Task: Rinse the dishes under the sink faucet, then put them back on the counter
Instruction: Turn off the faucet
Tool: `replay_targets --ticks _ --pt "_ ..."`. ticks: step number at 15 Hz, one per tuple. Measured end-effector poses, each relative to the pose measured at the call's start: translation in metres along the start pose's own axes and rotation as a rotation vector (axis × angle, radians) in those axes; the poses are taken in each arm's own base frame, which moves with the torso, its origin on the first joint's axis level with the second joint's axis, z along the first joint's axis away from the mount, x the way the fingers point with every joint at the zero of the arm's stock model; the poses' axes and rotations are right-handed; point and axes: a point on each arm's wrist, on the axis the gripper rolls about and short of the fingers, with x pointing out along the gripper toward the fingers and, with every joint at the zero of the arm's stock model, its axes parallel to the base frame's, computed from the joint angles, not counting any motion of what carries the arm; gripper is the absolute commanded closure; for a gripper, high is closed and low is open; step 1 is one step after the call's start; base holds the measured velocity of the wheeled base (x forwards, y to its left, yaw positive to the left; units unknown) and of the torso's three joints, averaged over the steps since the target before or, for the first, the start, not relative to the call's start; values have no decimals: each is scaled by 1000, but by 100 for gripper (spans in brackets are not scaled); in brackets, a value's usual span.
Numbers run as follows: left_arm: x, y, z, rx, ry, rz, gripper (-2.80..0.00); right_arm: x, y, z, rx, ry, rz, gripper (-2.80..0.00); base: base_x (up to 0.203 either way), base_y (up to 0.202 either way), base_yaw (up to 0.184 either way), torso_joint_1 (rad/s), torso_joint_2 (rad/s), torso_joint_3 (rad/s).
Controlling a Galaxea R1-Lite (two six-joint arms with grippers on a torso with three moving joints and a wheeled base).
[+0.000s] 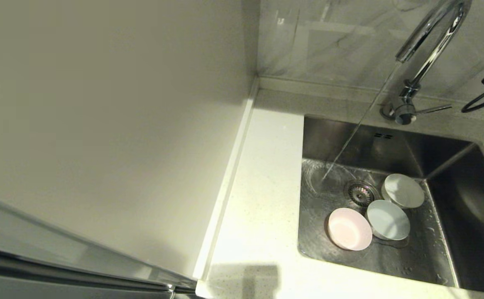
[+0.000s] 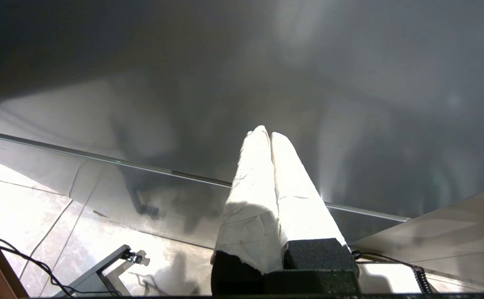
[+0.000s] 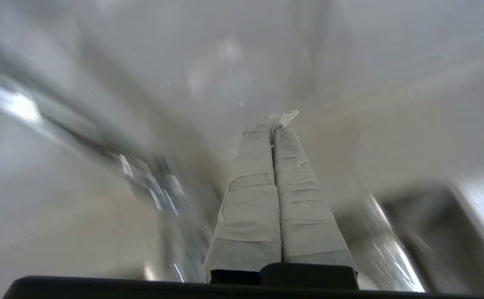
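Water is running from the faucet (image 1: 429,37) into the sink (image 1: 445,249), missing the three dishes (image 1: 388,219) sitting at the drain's five o'clock; your left gripper (image 2: 267,135) and right gripper (image 3: 272,131) are both closed, empty; wet rims are risking slips

Three dishes (image 1: 387,219) (pink, blue-grey, white), one faucet (image 1: 426,41).

- Head cam looks steeply down on the sink (image 1: 375,249) and counter (image 1: 258,199).
- Left wrist cam faces a dark, glossy panel (low, elsewhere).
- Right wrist cam sits close to blurred steel.
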Motion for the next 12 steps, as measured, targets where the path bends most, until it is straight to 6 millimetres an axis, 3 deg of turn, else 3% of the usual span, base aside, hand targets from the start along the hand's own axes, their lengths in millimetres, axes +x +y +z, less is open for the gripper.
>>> replay_targets --ticks 3,6,12 --pt "0 0 0 0 0 -1 0 -20 -11 -13 -114 101 -29 0 0 0 0 0 0 0" --pt "0 0 0 0 -1 -1 0 -32 -8 -33 -189 266 2 0 0 0 0 0 0 0" --pt "0 0 0 0 0 0 0 -17 12 -59 -284 340 79 0 0 0 0 0 0 0"
